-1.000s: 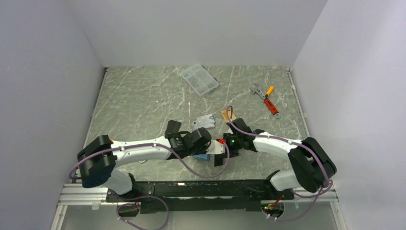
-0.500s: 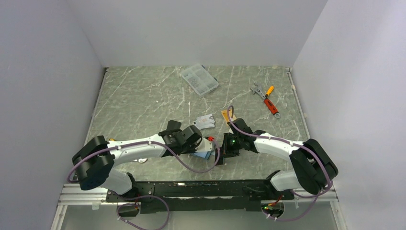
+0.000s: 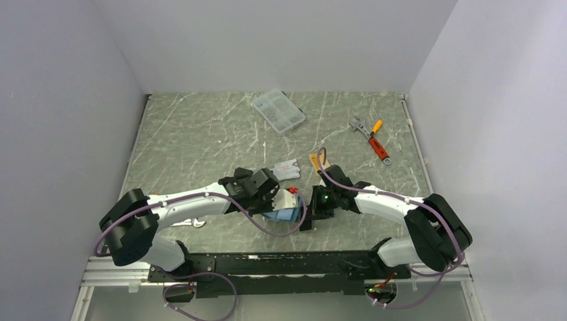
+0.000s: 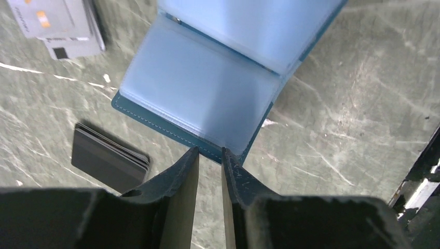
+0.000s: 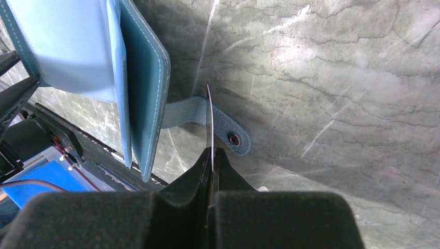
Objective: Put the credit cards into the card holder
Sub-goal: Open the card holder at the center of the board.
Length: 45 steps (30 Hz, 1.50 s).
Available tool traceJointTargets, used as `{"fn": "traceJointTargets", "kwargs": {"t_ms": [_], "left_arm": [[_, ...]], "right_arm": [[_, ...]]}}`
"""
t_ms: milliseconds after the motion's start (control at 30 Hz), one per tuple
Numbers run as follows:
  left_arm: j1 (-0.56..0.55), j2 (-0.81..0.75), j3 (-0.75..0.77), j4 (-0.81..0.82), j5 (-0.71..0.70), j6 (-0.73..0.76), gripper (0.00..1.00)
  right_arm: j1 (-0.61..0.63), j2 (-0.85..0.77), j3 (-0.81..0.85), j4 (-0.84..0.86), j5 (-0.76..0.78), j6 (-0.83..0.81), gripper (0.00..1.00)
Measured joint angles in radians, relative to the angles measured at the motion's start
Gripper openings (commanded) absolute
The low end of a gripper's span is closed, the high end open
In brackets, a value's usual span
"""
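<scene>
R gripper [image 5: 211, 151] pinches a credit card [image 5: 209, 119] edge-on, pointing fwd, w/ open card holder [image 5: 140, 78] just to its left, L gripper [image 4: 210, 150] part open at its edge.

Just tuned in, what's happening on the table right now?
The left fingers are part open at the lower edge of the teal-blue folding card holder, not yet pinching it. The right fingers are shut on a thin pale plastic card, edge-on beside the holder's snap tab. The visible sleeves look empty; silver-grey cards lie nearby.
</scene>
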Motion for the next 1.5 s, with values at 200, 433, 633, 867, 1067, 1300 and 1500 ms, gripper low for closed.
{"fn": "traceJointTargets", "kwargs": {"t_ms": [200,433,633,867,1067,1300,1500], "left_arm": [[0.018,0.019,0.085,0.0,0.057,-0.012,0.27],[0.018,0.043,0.146,0.006,0.11,-0.029,0.26],[0.018,0.065,0.154,0.006,0.132,-0.038,0.25],[0.018,0.07,0.179,-0.003,0.142,-0.048,0.24],[0.018,0.077,0.182,-0.002,0.135,-0.051,0.22],[0.018,0.132,0.182,0.009,0.082,-0.051,0.1],[0.027,0.153,0.169,0.015,0.055,-0.047,0.02]], "right_arm": [[0.0,0.0,0.0,-0.002,0.005,-0.001,0.0],[0.0,-0.013,0.001,-0.015,0.037,-0.005,0.0],[0.0,-0.042,0.001,-0.035,0.084,-0.009,0.0],[0.0,-0.047,0.001,-0.041,0.096,-0.008,0.0],[0.0,-0.055,0.001,-0.047,0.103,-0.008,0.0],[-0.003,-0.072,0.001,-0.067,0.124,-0.008,0.0],[-0.004,-0.095,-0.003,-0.085,0.141,-0.008,0.0]]}}
